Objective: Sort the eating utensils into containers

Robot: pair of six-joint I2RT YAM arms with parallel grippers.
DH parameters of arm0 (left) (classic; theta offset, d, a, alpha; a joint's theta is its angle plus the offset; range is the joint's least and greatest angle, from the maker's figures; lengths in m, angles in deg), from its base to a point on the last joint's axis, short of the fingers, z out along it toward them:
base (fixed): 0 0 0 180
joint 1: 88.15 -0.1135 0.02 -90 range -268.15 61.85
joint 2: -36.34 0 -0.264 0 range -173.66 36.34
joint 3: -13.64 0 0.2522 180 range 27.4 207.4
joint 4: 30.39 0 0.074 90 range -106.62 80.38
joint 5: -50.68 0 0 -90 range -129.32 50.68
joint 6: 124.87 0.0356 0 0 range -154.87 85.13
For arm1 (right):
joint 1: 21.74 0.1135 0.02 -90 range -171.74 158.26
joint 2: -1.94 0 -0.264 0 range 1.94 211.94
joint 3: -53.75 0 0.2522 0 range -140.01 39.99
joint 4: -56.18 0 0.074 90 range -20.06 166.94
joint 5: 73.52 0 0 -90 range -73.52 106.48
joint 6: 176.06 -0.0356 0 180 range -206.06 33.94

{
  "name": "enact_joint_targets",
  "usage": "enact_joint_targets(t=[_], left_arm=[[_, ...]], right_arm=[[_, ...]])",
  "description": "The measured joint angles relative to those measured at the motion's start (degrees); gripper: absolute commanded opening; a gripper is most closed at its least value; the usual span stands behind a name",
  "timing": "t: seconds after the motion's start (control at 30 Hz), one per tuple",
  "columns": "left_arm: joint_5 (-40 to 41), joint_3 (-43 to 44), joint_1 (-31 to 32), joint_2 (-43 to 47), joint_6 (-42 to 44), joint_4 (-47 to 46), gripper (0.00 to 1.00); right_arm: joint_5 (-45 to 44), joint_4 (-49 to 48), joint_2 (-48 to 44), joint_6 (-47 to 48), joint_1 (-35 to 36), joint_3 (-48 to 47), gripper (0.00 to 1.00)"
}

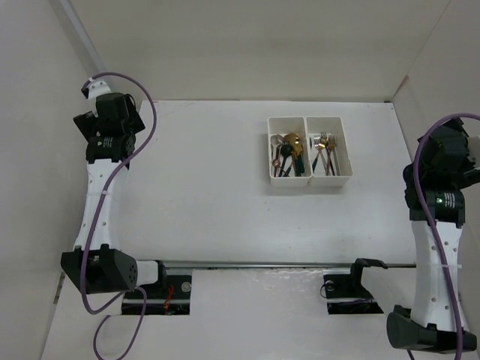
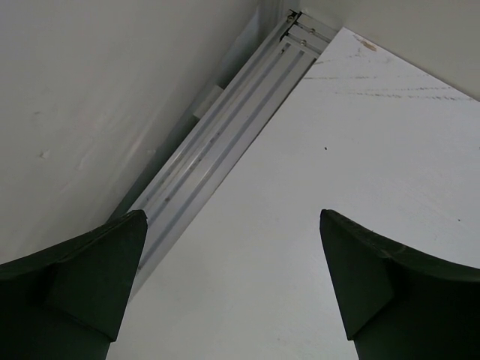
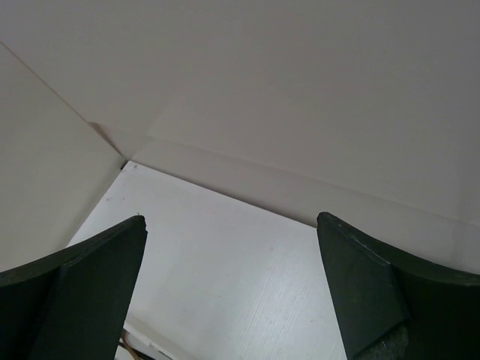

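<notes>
Two joined white bins stand at the back middle of the table. The left bin (image 1: 271,161) holds several utensils (image 1: 288,154) in gold, copper, silver and dark teal. The right bin (image 1: 348,161) holds several gold and copper utensils (image 1: 325,153). No utensil lies loose on the table. My left gripper (image 1: 105,116) hangs at the far left, well away from the bins, open and empty (image 2: 232,217). My right gripper (image 1: 450,159) hangs at the far right, to the right of the bins, open and empty (image 3: 229,219). A white bin edge (image 3: 142,339) shows at the bottom left of the right wrist view.
White walls enclose the table on the left, back and right. A metal rail (image 2: 225,135) runs along the table's left edge. A bar (image 1: 262,265) crosses the near edge between the arm bases. A purple cable (image 1: 146,112) loops off each arm.
</notes>
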Motion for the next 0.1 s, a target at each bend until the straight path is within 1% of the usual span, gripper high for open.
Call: enact_joint_targets(t=[0.1], left_arm=[[-0.8, 0.0, -0.2, 0.1, 0.0, -0.2, 1.0]], right_arm=[[0.7, 0.0, -0.6, 0.0, 0.0, 0.3, 1.0]])
